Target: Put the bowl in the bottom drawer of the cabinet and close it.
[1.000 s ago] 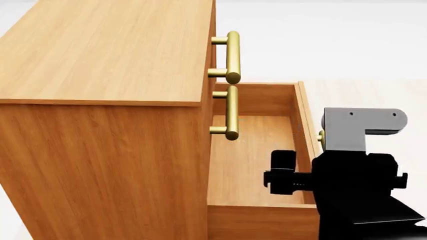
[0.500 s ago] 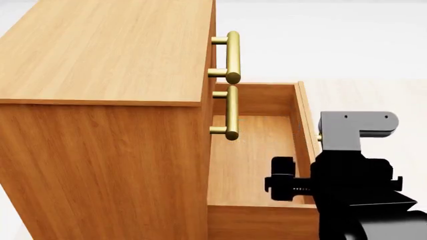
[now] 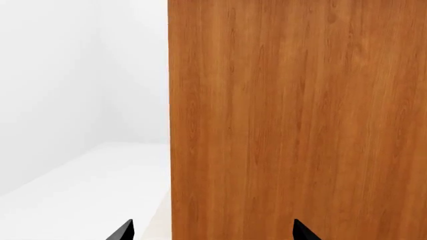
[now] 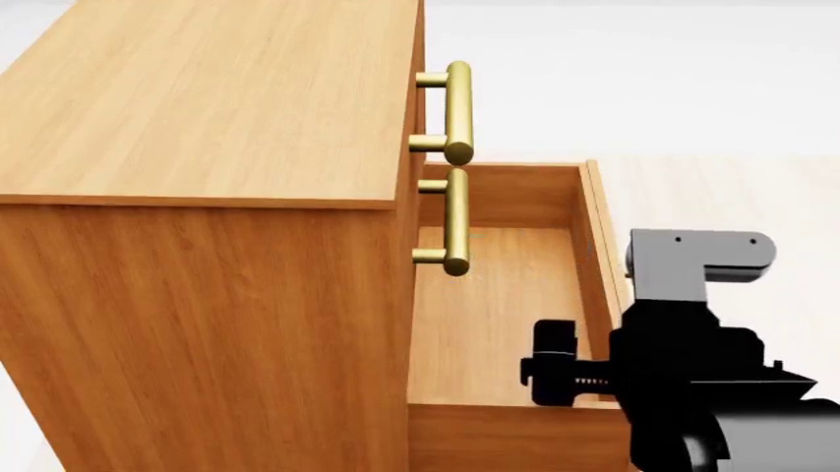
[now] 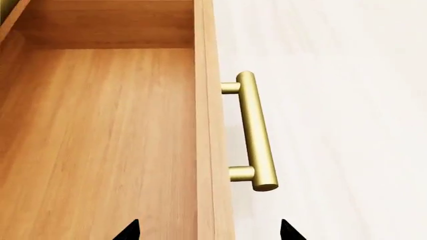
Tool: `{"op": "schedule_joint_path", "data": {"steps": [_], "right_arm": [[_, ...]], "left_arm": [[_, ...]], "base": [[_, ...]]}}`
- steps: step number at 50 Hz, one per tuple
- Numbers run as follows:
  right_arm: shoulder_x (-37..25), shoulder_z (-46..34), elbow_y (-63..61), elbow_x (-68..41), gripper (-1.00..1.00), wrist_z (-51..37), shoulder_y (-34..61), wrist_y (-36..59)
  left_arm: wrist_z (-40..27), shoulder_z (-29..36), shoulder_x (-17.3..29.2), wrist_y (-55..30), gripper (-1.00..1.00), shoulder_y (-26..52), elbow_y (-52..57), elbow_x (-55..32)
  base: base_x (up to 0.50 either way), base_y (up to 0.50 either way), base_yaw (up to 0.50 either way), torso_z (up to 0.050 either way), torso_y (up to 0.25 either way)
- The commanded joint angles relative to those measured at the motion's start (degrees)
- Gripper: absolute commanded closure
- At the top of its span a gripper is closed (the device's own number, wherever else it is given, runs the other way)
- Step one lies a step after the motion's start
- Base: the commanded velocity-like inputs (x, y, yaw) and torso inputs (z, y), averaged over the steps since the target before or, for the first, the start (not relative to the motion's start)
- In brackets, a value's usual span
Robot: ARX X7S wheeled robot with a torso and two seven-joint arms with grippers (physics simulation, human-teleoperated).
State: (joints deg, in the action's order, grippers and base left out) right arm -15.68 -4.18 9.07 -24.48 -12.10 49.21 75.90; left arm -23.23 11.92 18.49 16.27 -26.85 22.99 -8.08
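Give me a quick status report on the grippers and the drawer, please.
Right gripper open, empty, above bottom drawer's front and brass handle. Left gripper open, facing cabinet side. Bottom drawer pulled out, empty; bowl not in view. Nothing obstructing.

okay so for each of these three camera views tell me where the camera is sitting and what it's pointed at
Head view: on the robot's head, looking down over the cabinet and the open bottom drawer; the right arm shows.
Left wrist view: on the left arm, facing a plain cabinet panel; only the left gripper tips show.
Right wrist view: on the right arm, above the drawer's front edge and brass handle; right gripper tips show.
Head and right wrist views share the empty drawer.
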Motion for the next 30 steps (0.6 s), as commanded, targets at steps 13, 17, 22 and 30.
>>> {"op": "schedule_joint_path", "data": {"steps": [13, 17, 22, 30], "right_arm": [[-0.1, 2.0, 4.4, 1.0, -1.0, -1.7, 1.3, -3.2], [-0.4, 2.4, 4.7, 1.3, -1.0, -2.0, 1.2, -4.3], [-0.6, 2.5, 5.0, 1.4, -1.0, -2.2, 1.1, -4.9], [-1.1, 2.7, 4.9, 1.6, -1.0, -2.7, 0.6, -5.4]], "left_arm": [[-0.6, 0.5, 0.4, 0.2, -1.0, 0.1, -0.3, 0.2], [-0.8, 0.5, 0.4, 0.3, -1.0, 0.2, -0.6, 0.4], [-0.9, 0.6, 0.5, 0.2, -1.0, 0.2, -0.4, 0.4], [-1.2, 0.6, 0.6, 0.2, -1.0, 0.1, -0.3, 0.2]], "base": [[0.0, 0.0, 0.0, 0.0, 0.0], [0.0, 0.0, 0.0, 0.0, 0.0], [0.0, 0.0, 0.0, 0.0, 0.0], [0.0, 0.0, 0.0, 0.0, 0.0]]}}
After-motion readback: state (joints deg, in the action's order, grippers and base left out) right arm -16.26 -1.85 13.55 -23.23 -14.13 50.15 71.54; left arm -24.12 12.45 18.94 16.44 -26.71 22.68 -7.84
